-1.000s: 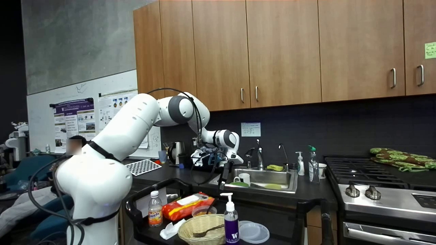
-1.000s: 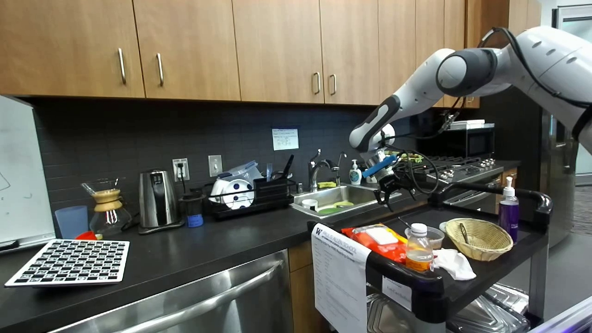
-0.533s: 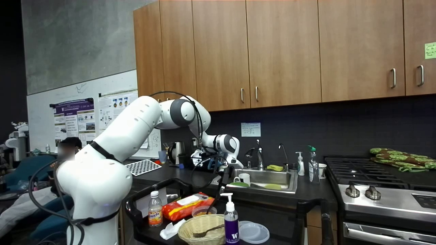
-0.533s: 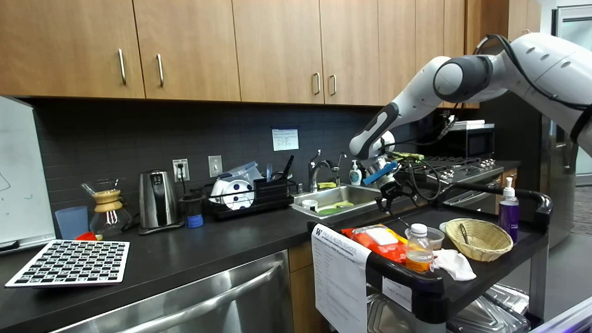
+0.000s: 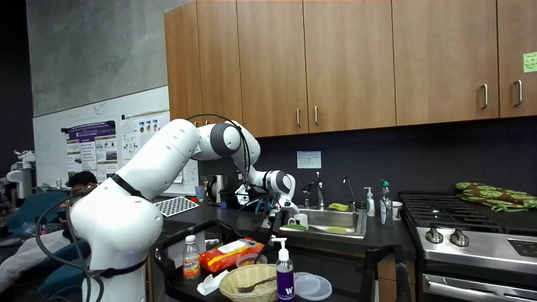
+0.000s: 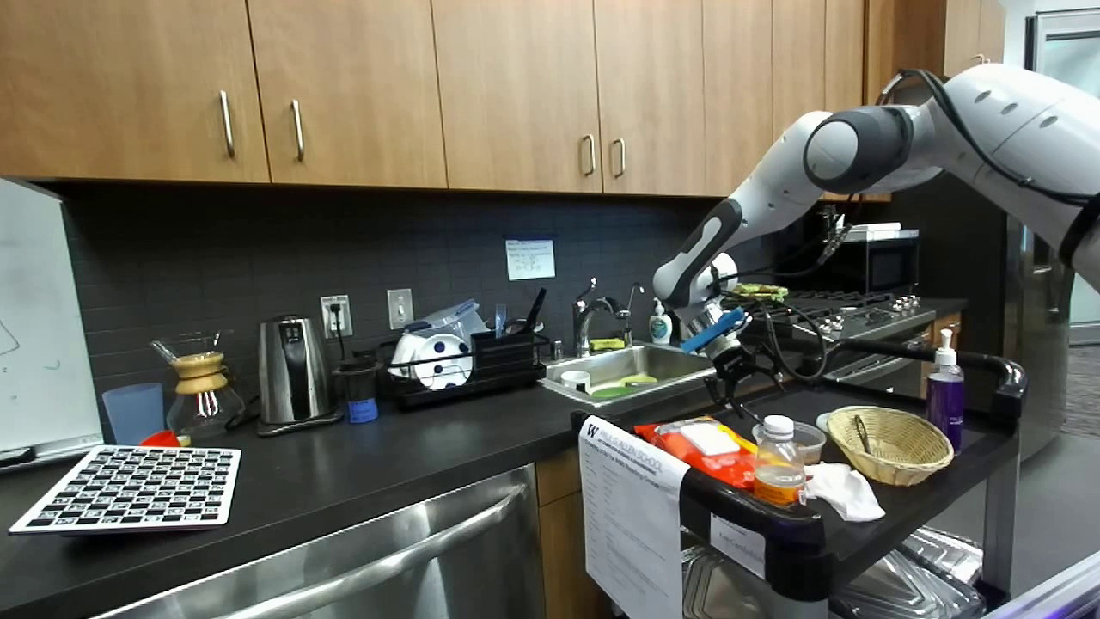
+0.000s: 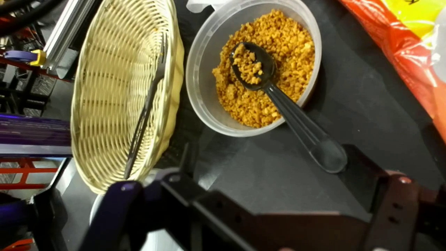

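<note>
My long white jointed arm [image 5: 151,157] stands slightly lower than a second ago, over the black two-level cart [image 6: 902,503]. On it lie the pale oval wicker basket [image 7: 109,90] and the shiny red-and-yellow plastic bag [image 7: 407,45], both unmoved. My black two-fingered claw [image 7: 270,157] now hangs closer to the round translucent plastic tub [image 7: 206,80]; its fingers are spread wide apart. The black plastic spoon [image 7: 296,116] keeps its place, its bowl in the tub, its handle leaning over the rim with the end just beside one finger; whether they touch, I cannot tell. Orange-brown crumbs [image 7: 296,59] fill part of the tub and sit in the spoon's bowl.
</note>
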Tool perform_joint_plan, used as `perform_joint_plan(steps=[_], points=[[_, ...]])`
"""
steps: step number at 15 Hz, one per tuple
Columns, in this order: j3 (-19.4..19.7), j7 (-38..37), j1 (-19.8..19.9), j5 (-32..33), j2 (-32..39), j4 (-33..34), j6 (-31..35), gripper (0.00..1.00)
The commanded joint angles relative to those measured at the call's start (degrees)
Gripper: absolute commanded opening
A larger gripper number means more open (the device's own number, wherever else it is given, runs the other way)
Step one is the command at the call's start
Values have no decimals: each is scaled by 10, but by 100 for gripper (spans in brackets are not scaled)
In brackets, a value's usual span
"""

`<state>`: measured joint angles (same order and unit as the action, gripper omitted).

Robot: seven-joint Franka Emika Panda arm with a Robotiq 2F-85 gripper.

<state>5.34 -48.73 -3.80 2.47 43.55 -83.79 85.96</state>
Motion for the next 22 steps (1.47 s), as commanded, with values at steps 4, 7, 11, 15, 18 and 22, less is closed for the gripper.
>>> perform_joint_plan(steps=[4, 7, 11, 15, 18, 22], points=[[6, 14, -4, 6, -8, -6, -3, 100], [6, 17, -6, 6, -8, -7, -4, 95], [7, 15, -7, 6, -11, -19, 1, 90], [6, 15, -8, 5, -11, -22, -2, 90], [4, 15, -11, 6, -11, -16, -7, 86], [2, 16, -18, 7, -9, -7, -12, 73]])
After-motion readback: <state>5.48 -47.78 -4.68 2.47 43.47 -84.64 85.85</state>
